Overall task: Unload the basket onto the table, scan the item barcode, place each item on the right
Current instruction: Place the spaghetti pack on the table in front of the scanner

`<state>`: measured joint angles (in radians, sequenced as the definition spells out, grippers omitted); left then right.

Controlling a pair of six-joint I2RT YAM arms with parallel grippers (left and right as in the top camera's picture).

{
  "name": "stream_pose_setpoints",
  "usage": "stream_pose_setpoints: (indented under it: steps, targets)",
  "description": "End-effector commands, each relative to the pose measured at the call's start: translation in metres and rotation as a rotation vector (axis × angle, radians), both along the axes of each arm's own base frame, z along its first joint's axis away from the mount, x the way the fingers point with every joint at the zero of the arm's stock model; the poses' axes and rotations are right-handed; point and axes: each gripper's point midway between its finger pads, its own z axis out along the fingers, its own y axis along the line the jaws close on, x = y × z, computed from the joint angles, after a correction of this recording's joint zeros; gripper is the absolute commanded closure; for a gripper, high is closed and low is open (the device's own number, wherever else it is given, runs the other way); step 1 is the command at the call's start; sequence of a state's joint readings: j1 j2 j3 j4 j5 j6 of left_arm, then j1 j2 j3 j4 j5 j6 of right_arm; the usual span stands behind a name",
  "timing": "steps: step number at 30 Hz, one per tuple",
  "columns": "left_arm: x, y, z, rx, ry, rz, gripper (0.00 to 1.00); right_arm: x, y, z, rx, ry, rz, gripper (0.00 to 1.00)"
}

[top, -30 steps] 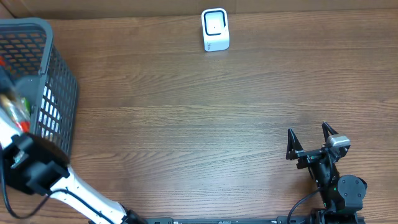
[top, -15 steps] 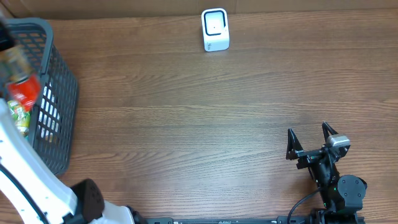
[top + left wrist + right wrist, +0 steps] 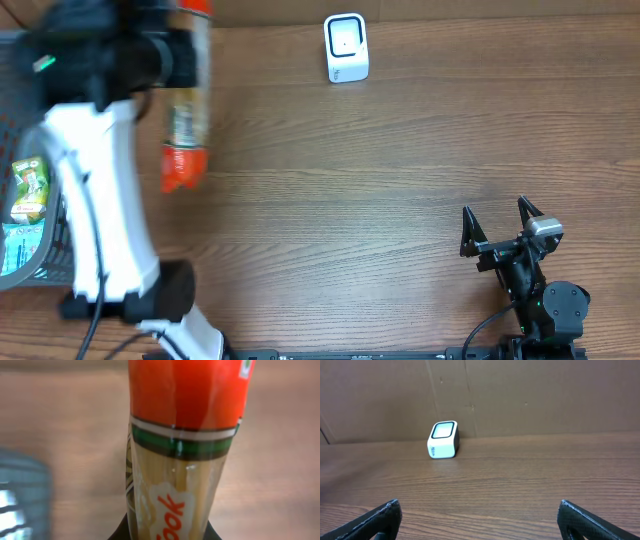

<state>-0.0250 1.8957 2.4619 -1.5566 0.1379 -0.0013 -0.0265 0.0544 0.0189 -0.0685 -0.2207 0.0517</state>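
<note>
1. The left gripper point(image 3: 172, 58) is clamped shut around a long clear packet of spaghetti with orange-red ends point(image 3: 185, 120), gripping it near its far end and holding it up above the brown wooden table point(image 3: 360, 200).
2. Seen from overhead, the packet of spaghetti lies lengthwise front to back over the far-left part of the table, just right of the basket.
3. In the left wrist view the packet point(image 3: 182, 460) fills the middle of the picture and hides the middle strip of the table. It shows a red end, a green and white band, and red lettering on a white patch. No barcode can be made out.
4. The small white barcode scanner with a dark-rimmed window point(image 3: 346, 47) stands at the far edge, well to the right of the packet, with bare wood between them.
5. The grey plastic mesh basket point(image 3: 30, 282) sits at the left edge, partly covered by the white left arm point(image 3: 90, 180). A green packet point(image 3: 30, 190) and a blue packet point(image 3: 15, 250) lie inside.
6. The right gripper point(image 3: 495, 215) hangs near the front right with its jaws spread wide, holding nothing. It faces the scanner point(image 3: 443, 440) and a brown cardboard wall point(image 3: 530, 395).
</note>
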Motion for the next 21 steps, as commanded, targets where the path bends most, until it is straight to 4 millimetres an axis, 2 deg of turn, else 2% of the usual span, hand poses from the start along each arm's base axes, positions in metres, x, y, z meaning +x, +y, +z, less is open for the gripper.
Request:
stream_pose_setpoints:
  steps: [1, 4, 7, 8, 10, 15, 19, 21]
  targets:
    - [0.006, -0.06, -0.029, -0.138, 0.11, -0.148, 0.96, 0.0, -0.001, -0.002, -0.003, -0.004, -0.008, 0.0]
    - [0.011, -0.101, -0.069, -0.182, 0.229, -0.236, 0.96, 0.0, -0.001, -0.002, -0.003, -0.004, -0.008, 0.0]
    - [0.013, -0.126, -0.098, -0.176, 0.306, -0.281, 0.96, 0.0, -0.001, -0.002, -0.003, -0.004, -0.008, 0.0]
    - [0.012, -0.143, -0.117, -0.175, 0.359, -0.291, 0.96, 0.0, -0.001, -0.002, -0.003, -0.004, -0.008, 0.0]
    - [0.01, -0.157, -0.133, -0.17, 0.4, -0.303, 0.96, 0.0, -0.001, -0.002, -0.003, -0.004, -0.008, 0.0]
    - [0.004, -0.193, -0.158, -0.168, 0.461, -0.318, 0.95, 0.0, -0.001, -0.002, -0.003, -0.004, -0.008, 0.0]
    - [-0.001, -0.225, -0.168, -0.172, 0.452, -0.33, 0.96, 0.0, -0.001, -0.002, -0.003, -0.004, -0.008, 0.0]
    - [-0.002, -0.235, -0.176, -0.156, 0.452, -0.308, 0.96, 0.0, -0.001, -0.002, -0.003, -0.004, -0.008, 0.0]
